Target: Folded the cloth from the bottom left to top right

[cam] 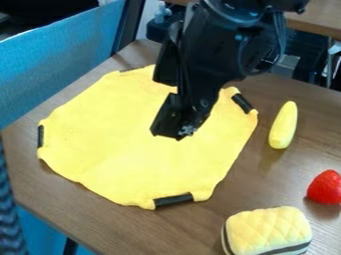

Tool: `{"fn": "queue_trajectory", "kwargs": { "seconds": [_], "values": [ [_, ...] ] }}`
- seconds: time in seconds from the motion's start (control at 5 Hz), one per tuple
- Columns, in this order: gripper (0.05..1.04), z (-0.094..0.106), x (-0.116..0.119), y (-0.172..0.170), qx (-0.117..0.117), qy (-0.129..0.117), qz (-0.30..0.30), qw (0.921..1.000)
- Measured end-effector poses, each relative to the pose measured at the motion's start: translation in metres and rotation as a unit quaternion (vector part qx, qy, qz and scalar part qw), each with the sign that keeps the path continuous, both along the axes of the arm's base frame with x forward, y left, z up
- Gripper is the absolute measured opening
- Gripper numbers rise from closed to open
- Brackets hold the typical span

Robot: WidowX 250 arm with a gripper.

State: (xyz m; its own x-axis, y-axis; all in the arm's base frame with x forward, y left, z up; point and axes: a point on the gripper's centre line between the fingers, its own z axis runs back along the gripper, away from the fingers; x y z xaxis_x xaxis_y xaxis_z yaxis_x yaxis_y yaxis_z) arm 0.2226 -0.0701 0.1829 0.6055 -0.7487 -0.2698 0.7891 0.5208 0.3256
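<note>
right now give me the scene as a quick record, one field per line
cloth: yellow, spread out, not folded over
cloth edge: dark strips in several places
pincer: over the cloth, holding nothing
right side: yellow oblong piece, red piece
near corner: quilted yellow block, dark stripe
surface: brown table

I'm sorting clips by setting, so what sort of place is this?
Probably a robot lab or workroom: a robot arm over a wooden table, with a yellow cloth and a toy-like strawberry.

One cloth (120, 144), one slim yellow toy (283, 125), one red toy (325, 188), one quilted block (268, 230) and, seemingly, four black strips (173, 200).
</note>
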Motion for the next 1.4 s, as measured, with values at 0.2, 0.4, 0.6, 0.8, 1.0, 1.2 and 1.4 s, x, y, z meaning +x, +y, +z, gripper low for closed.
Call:
{"fn": "queue_trajectory", "kwargs": {
  "seconds": [0.2,0.4,0.6,0.8,1.0,1.2,1.4],
  "values": [
    [1.001,-0.005,-0.001,0.000,0.003,0.008,0.000,1.0000],
    [1.001,-0.024,-0.004,0.018,-0.010,0.023,0.042,0.9988],
    [1.001,-0.036,-0.009,0.035,-0.016,0.009,0.077,0.9969],
    [1.001,-0.057,-0.011,0.051,-0.022,0.003,0.105,0.9942],
    [1.001,-0.072,-0.012,0.092,-0.065,-0.058,0.202,0.9755],
    [1.001,-0.080,-0.012,0.129,-0.089,-0.110,0.299,0.9438],
    [1.001,-0.080,-0.020,0.174,-0.122,-0.150,0.416,0.8883]
  ]
}}
